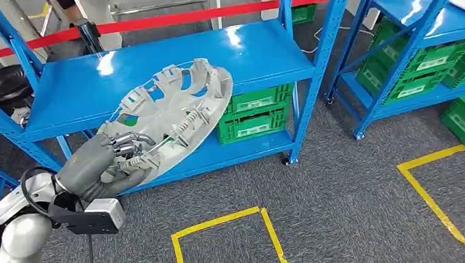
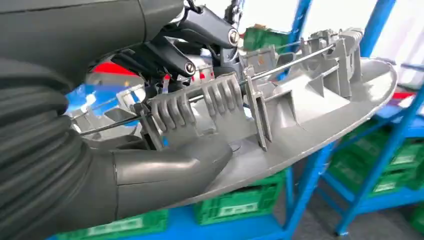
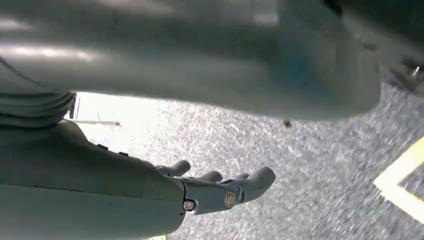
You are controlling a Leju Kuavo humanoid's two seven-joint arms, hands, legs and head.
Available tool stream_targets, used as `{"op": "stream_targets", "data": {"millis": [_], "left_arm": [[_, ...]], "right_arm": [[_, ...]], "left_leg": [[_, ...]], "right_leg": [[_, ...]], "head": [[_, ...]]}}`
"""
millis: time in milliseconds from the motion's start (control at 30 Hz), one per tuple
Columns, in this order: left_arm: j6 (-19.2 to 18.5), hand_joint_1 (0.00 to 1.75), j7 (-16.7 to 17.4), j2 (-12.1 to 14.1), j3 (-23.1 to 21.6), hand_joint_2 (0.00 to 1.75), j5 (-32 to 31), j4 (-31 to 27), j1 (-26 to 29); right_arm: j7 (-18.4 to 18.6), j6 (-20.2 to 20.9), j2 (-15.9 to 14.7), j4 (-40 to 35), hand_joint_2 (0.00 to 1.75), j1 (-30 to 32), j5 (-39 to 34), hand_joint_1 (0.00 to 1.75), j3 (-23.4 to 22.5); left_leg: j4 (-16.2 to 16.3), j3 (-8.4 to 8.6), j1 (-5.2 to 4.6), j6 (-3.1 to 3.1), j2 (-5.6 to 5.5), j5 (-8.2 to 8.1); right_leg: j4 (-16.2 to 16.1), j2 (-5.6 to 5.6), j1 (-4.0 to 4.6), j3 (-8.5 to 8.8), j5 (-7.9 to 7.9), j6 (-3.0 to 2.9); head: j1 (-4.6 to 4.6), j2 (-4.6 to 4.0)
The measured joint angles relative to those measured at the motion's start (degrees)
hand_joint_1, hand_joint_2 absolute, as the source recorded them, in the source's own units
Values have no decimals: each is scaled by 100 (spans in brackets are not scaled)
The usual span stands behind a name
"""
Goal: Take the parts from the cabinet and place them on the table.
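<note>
My left hand (image 1: 101,167) grips the grey wheel cover (image 1: 174,114) off the blue shelf (image 1: 81,92); wrist view shows my right hand (image 3: 210,192) empty, fingers loosely apart, above carpet.

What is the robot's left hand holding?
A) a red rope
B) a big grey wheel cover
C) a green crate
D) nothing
B: the left hand grips the rim of the grey wheel cover, lifted in front of the blue shelf.
</note>
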Motion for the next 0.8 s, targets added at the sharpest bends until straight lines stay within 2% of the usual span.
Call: {"op": "stream_targets", "data": {"millis": [33,67,100,133,167,200,233,267,300,333,367,400,433,467,533,567,600,633,667,700,733,767,800], "left_arm": [[-4,175,-6,-33,-4,175,2,20,-17],[-7,175,-6,-37,-4,175,2,20,-23],[-7,175,-13,-33,-4,175,2,22,-29],[-11,175,-17,-39,-17,175,2,37,-47],[-11,175,-22,-41,-17,175,2,55,-77],[-9,175,-24,-41,-22,175,0,72,-84],[0,175,-33,-39,-22,175,2,85,-79],[7,175,-41,-35,-22,175,2,98,-67],[9,175,-57,-31,-22,175,2,109,-47],[22,175,-63,-28,-22,175,2,111,-28],[26,175,-68,-26,-22,175,0,111,-19],[39,175,-74,-26,-22,175,-15,109,-19],[59,175,-74,-28,-17,175,-33,105,-19],[100,175,-87,-28,-11,175,-37,105,-7],[144,175,-90,-28,-4,175,-79,109,11],[153,175,-87,-28,-2,175,-92,116,29],[166,175,-92,-28,-2,175,-94,122,28],[177,175,-89,-28,2,175,-101,120,34],[179,175,-90,-28,9,175,-101,118,43],[179,175,-92,-26,26,175,-101,111,66],[179,175,-100,-20,42,175,-96,111,95],[179,175,-127,-13,50,175,-96,118,127],[181,175,-175,0,57,175,-90,125,147]], "right_arm": [[2,-30,-2,0,0,-3,4,0,-2],[2,-72,-4,0,0,7,7,0,0],[2,-133,4,0,0,-1,4,0,-2],[24,-184,4,0,0,-12,-2,0,-2],[31,-240,4,0,0,-15,-4,0,-2],[33,-306,7,0,0,-6,-11,0,-2],[50,-369,4,0,0,2,-20,0,-2],[74,-433,4,0,0,4,-22,0,-4],[120,-485,4,0,0,1,-22,0,-4],[149,-503,4,0,0,-2,-26,0,-4],[144,-507,4,0,0,-2,-48,0,-4],[148,-505,4,0,0,-4,-55,0,-4],[181,-498,7,0,0,-2,-57,0,-4],[228,-489,4,0,0,-2,-61,0,-7],[245,-507,7,0,0,-15,-63,0,-9],[236,-531,4,0,0,9,-59,0,-9],[221,-566,4,0,0,13,-55,0,-11],[221,-583,7,0,0,17,-55,0,-11],[249,-571,9,0,0,24,-79,0,-11],[258,-514,9,0,0,19,-142,0,-11],[256,-454,9,0,0,13,-201,0,-18],[256,-415,9,0,0,12,-245,0,-42],[256,-378,9,0,0,10,-282,0,-72]], "left_leg": [[-48,5,5,-34,-2,62],[-93,-1,-21,-87,-8,137],[-33,-63,3,-99,-39,-10],[179,-139,-8,-130,-35,-382],[556,-245,4,-146,-31,-809],[957,-291,10,-165,-31,-1114],[1330,-317,9,-174,-32,-1243],[1585,-293,9,-175,-31,-1161],[1610,-169,9,-166,-32,-922],[1441,36,7,-152,-31,-698],[1081,364,3,-123,-33,-584],[586,773,-3,-82,-36,-707],[-2,1198,-40,-52,-37,-1037],[-206,1265,-60,-12,-39,-1114],[-197,1135,-105,61,-42,-1014],[-235,1081,-76,121,-32,-931],[-244,1020,-46,166,8,-848],[-244,948,-41,206,1,-773],[-235,844,-39,219,-5,-688],[-222,727,-42,225,-5,-599],[-203,609,-44,222,-4,-520],[-179,494,-43,212,1,-449],[-161,377,-41,204,-4,-412]], "right_leg": [[-1,1,14,-23,43,-41],[-61,-6,-7,-96,142,-86],[-88,-48,-51,-146,245,-123],[-95,-34,-55,-225,317,-146],[-91,-45,-53,-319,399,-166],[-88,-48,-48,-409,479,-164],[-83,-54,-43,-510,553,-164],[-75,-63,-37,-628,637,-164],[-64,-67,-33,-754,728,-159],[-55,-67,-27,-863,804,-151],[-43,-65,-23,-964,879,-137],[-26,-63,-22,-1013,943,-120],[-17,-57,5,-1052,983,-87],[-29,-67,-5,-1054,1051,-59],[-85,-68,-51,-1077,1212,15],[-107,-53,-12,-1109,1269,65],[-43,-21,-53,-1163,1134,85],[171,-17,-50,-1256,773,111],[561,-18,-62,-1355,348,135],[1056,-18,-72,-1461,-10,157],[1491,-18,-71,-1526,-184,170],[1743,-18,-72,-1511,-154,178],[1790,-18,-76,-1421,28,180]], "head": [[4,0],[4,0],[15,2],[2,0],[-11,0],[-2,0],[-9,0],[-4,0],[-4,2],[-5,0],[-4,0],[-4,0],[-2,0],[13,0],[2,0],[-7,0],[-40,0],[9,0],[30,0],[30,0],[37,0],[35,0],[35,0]]}}
